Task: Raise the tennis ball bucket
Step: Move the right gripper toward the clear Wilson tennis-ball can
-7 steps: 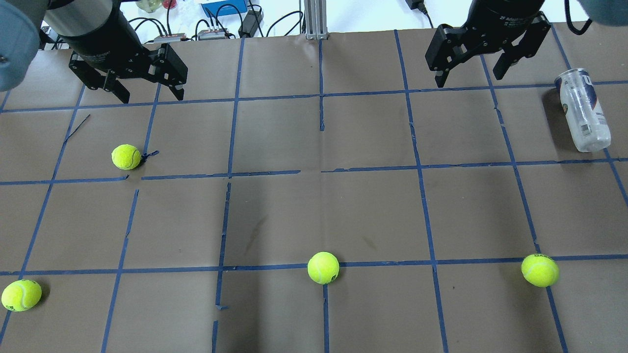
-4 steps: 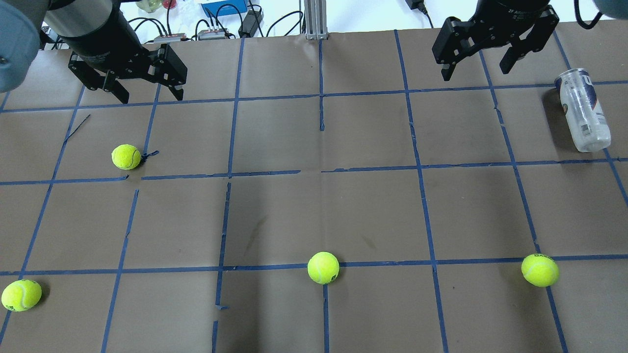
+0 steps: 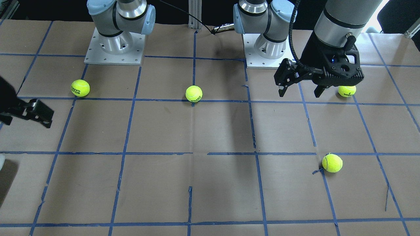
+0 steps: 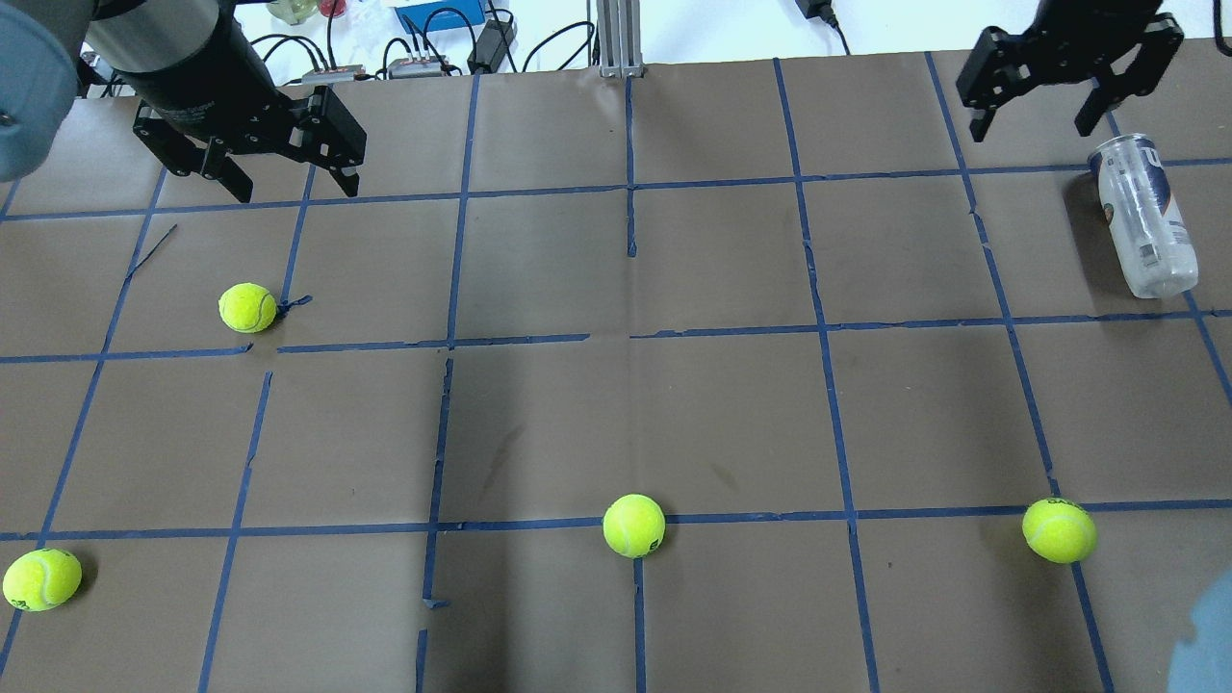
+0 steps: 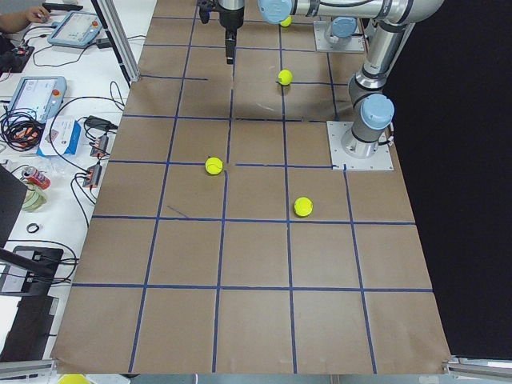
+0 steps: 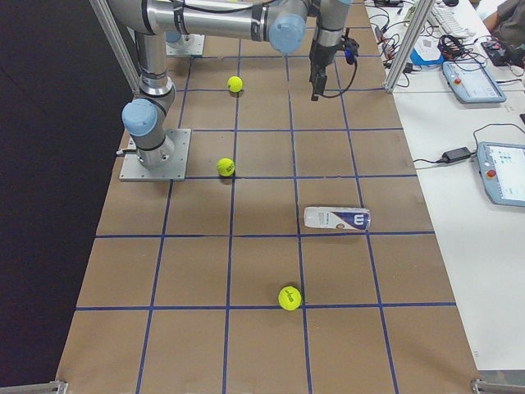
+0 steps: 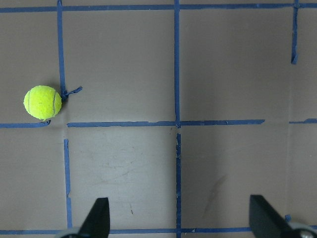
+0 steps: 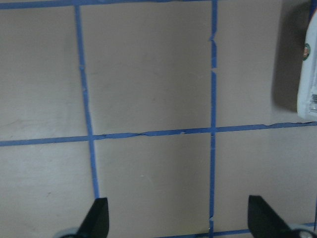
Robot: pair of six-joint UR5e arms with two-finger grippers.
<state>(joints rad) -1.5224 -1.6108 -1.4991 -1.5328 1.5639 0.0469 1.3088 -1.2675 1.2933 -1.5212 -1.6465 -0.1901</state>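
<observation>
Brown taped table (image 4: 722,260); tennis ball bucket (image 6: 336,218) lying flat, "W" label.

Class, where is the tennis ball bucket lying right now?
In the overhead view the tennis ball bucket lies on its side at the far right of the table, near the open right gripper but apart from it.

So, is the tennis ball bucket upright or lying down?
Lying down: the tennis ball bucket rests lengthwise on the table.
</observation>
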